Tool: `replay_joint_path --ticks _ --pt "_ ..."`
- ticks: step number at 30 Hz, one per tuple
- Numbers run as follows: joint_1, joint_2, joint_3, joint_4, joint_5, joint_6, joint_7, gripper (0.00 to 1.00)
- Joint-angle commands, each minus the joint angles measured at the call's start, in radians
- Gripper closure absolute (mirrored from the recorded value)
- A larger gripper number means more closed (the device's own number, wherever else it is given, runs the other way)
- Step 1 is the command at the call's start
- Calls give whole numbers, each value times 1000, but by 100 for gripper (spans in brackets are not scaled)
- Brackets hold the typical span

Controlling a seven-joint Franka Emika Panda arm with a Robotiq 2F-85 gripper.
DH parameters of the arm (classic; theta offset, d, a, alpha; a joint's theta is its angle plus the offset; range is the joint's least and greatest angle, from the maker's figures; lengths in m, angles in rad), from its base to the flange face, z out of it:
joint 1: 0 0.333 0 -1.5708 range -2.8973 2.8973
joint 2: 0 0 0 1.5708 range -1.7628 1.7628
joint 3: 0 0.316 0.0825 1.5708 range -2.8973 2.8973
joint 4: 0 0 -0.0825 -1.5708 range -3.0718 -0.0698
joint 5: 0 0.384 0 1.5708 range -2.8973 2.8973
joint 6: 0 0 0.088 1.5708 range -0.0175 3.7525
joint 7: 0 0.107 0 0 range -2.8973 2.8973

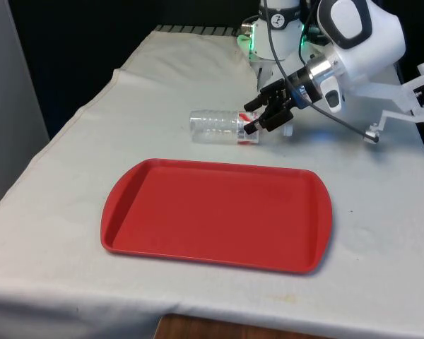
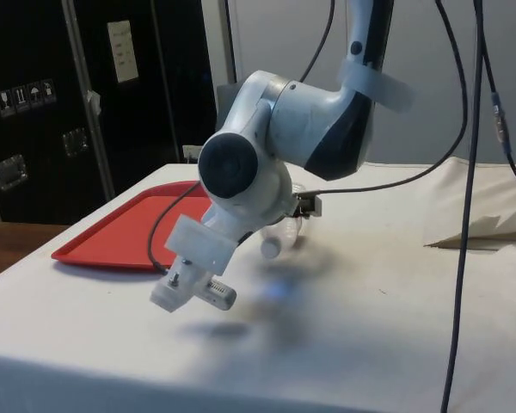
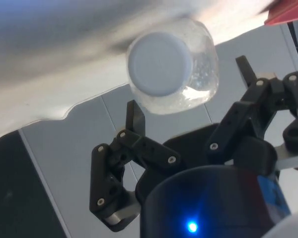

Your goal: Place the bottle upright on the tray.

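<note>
Clear plastic bottle (image 1: pixel 222 126) w/ white cap lies on its side on the white-clothed bench (image 1: pixel 71 162), just beyond the red plastic tray (image 1: pixel 216 214). Black two-finger hand (image 1: pixel 260 116) at cap end, fingers spread wide, no grip yet. Left: grasp, stand upright on tray.

white cloth (image 1: pixel 71 212) covers the table; dark cabinets (image 2: pixel 77 103) stand behind.

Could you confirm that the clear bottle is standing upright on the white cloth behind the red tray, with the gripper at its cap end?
Not quite: in the front view the clear bottle lies on its side, not upright, behind the red tray, with the gripper at its cap end.
</note>
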Motion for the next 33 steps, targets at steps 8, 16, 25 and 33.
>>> replay_joint_path --ticks 8,16,25,33 --pt "-7 32 -6 34 -2 5 -3 0" --pt "-5 32 -6 34 0 1 -2 0" --pt "-5 33 -6 35 0 -1 -1 0" --pt "-3 34 -5 33 -1 -2 4 0"
